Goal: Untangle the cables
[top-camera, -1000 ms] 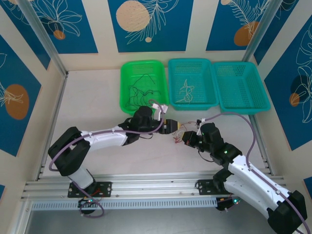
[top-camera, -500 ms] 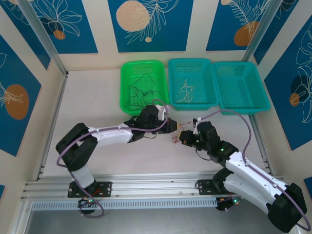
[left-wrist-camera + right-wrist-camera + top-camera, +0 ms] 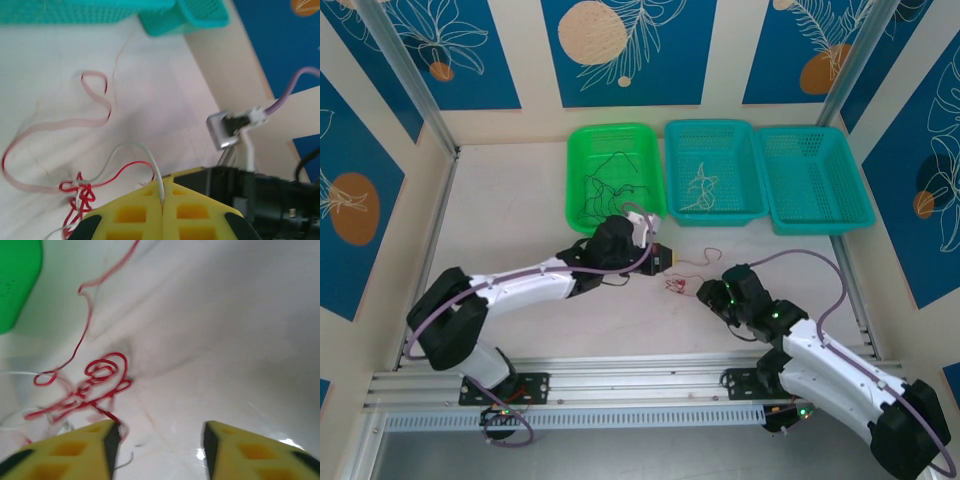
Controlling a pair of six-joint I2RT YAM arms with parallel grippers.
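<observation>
- The right gripper (image 3: 703, 292) is seen low over the table (image 3: 520, 200), closest to the arm bases and pointed toward the other arm. In its wrist view the yellow fingers (image 3: 75, 445) are held well apart, and nothing is caught between them.
- A red cable (image 3: 102, 377) is found just ahead of those fingers, bunched into a small knotted tangle on the table. One strand runs down to the tip of the finger on the picture's left. Whether it touches that tip cannot be told through the blur.
- From above, the tangle (image 3: 676, 286) is seen between the two grippers, with a loose red loop carried farther out toward the baskets.
- The left gripper (image 3: 672, 259) is placed just beyond the tangle. In its wrist view (image 3: 163, 192) the yellow jaws are pressed together, and a whitish cable (image 3: 131, 145) is pinched at the seam. From there the cable arcs up and over, then drops toward the red knot (image 3: 77, 192).
- Past the knot, a long strand of the red cable is laid in wide curves across the table; it is blurred to a pale pink in that view.
- At the far edge of the table three baskets are lined up side by side. Black cables (image 3: 605, 190) are heaped in the green basket (image 3: 572, 190) on the left. Pale cables (image 3: 702, 188) lie in the middle teal basket (image 3: 713, 125). The right teal basket (image 3: 815, 130) is set touching it.
</observation>
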